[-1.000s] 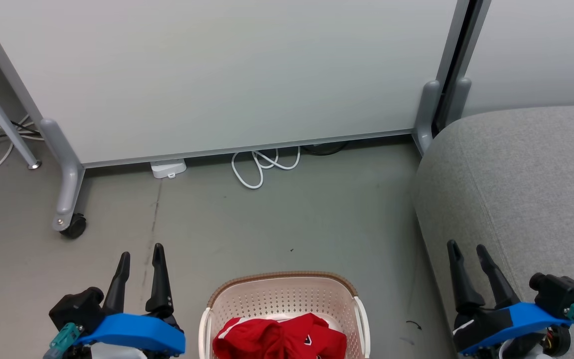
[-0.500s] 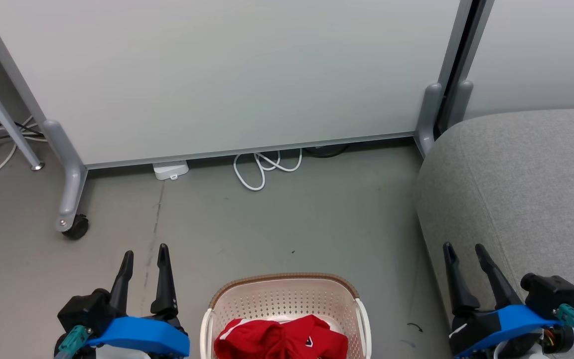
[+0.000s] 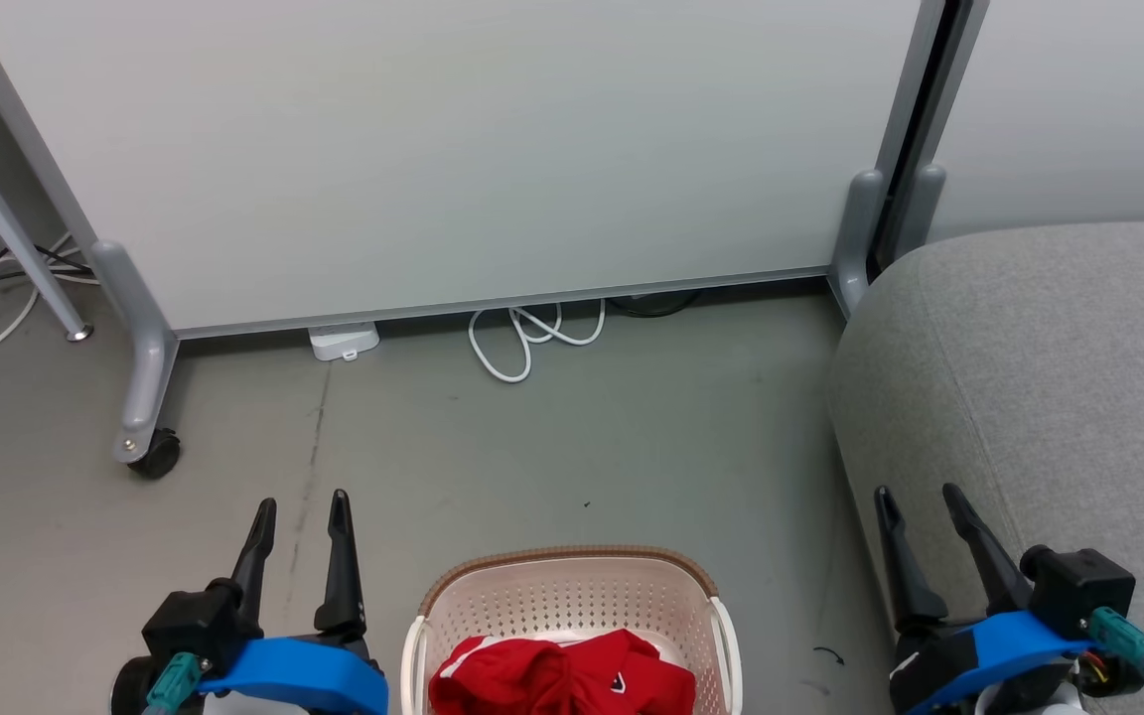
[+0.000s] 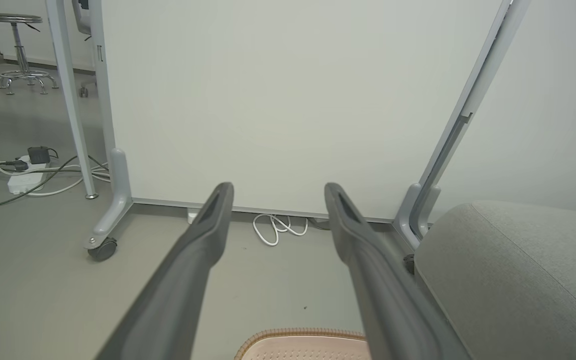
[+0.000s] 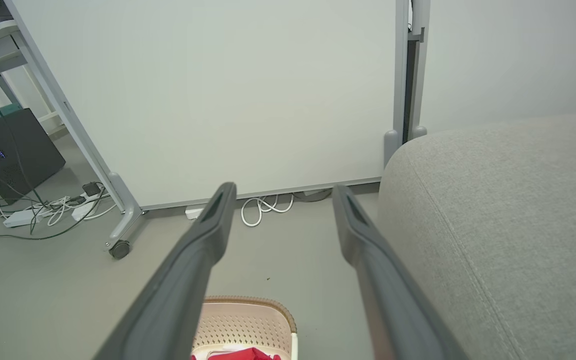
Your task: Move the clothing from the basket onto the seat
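Since the basket (image 3: 572, 551) is cut off by the head view's lower edge, only part of the red clothing (image 3: 562, 677) heaped inside is seen. The basket is set on the floor (image 3: 582, 437), left of the grey seat (image 3: 1059, 377). The left gripper (image 3: 302, 500) and right gripper (image 3: 917, 491) are spread wide, empty, slightly nearer the basket than a second ago.
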Tool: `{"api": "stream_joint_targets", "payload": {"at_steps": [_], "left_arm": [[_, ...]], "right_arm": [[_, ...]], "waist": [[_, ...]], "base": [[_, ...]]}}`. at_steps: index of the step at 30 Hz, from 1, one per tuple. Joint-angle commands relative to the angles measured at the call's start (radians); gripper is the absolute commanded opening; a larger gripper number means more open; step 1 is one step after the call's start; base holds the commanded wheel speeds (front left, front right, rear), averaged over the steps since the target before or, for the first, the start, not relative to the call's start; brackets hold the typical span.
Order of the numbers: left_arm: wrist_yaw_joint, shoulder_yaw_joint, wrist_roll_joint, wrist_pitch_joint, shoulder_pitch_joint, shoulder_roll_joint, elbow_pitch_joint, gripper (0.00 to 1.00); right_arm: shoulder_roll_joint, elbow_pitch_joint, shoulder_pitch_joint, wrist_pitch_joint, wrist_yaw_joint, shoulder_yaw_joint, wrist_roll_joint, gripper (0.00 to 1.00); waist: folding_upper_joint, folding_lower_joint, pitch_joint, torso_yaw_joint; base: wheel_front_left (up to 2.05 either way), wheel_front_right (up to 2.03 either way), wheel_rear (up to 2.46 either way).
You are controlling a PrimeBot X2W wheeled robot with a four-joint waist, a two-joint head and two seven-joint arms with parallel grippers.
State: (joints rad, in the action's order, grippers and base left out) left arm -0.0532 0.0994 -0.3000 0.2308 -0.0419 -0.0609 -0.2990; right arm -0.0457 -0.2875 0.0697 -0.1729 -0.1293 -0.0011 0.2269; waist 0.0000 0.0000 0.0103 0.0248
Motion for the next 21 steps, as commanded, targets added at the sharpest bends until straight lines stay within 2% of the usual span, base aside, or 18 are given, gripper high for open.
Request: {"api": "stream_joint_targets", "payload": {"at_steps": [1,15,21], "left_arm": [[0.000,0.002,0.024,0.008,-0.004,-0.001,-0.001,1.00],[0.007,0.005,0.113,0.036,0.003,0.004,-0.011,1.00],[0.006,-0.001,0.116,0.036,0.007,0.005,-0.010,1.00]], "right_arm": [[-0.007,0.000,0.010,-0.010,-0.002,0.001,-0.026,1.00],[-0.007,-0.013,0.012,-0.041,-0.003,0.012,-0.116,1.00],[-0.007,-0.012,0.013,-0.038,-0.002,0.014,-0.115,1.00]], "waist": [[0.0000,0.0000,0.000,0.001],[0.0000,0.0000,0.000,0.001],[0.0000,0.0000,-0.001,-0.004]], "base": [[0.00,0.00,0.00],[0.00,0.00,0.00],[0.00,0.00,0.00]]}}
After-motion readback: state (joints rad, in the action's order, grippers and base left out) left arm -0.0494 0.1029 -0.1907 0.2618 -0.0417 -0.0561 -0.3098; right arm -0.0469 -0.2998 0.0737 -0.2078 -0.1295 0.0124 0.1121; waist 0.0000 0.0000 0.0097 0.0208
